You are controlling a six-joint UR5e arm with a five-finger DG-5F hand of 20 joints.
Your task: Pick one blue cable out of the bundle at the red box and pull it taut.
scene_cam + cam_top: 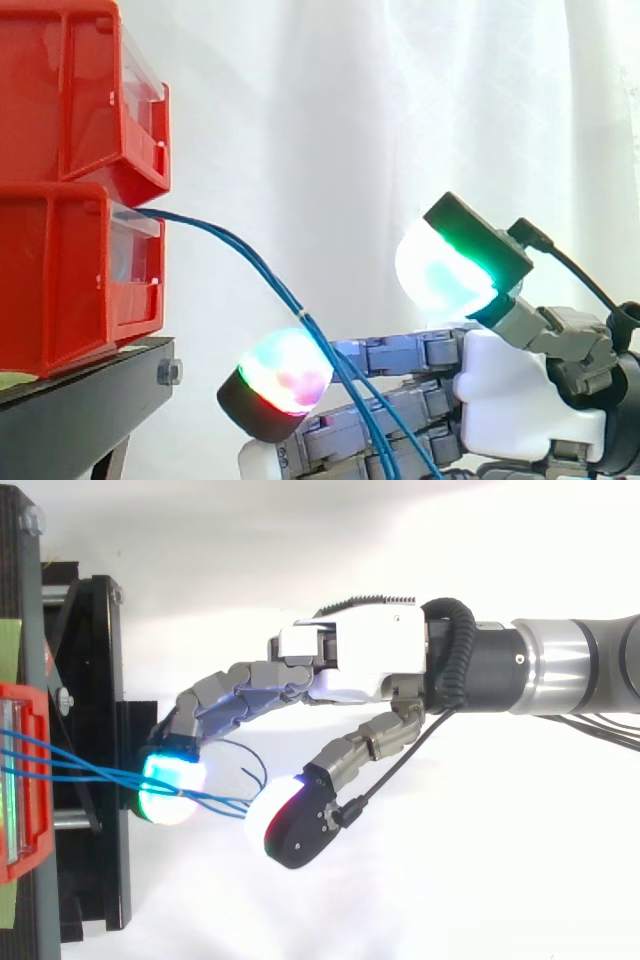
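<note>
Several thin blue cables (250, 255) leave the lower red box (60, 270) and sag down to the right. In the top view the blue cables (80, 770) run from the red box (25, 780) past a cyan-glowing fingertip (170, 780) toward the thumb pad (275, 815). My hand (365, 665) reaches in from the right with its fingers stretched toward the box. The thumb stands apart from the fingers, with the cables lying loosely in the gap. In the side view the cables cross in front of the fingers of the hand (520, 390). No cable is pinched.
A second red bin (70, 90) is stacked on the lower one. Both rest on a black stand (90, 400) with bolts at its edge. A white curtain hangs behind. The stand (100, 680) lies just left of the fingertips.
</note>
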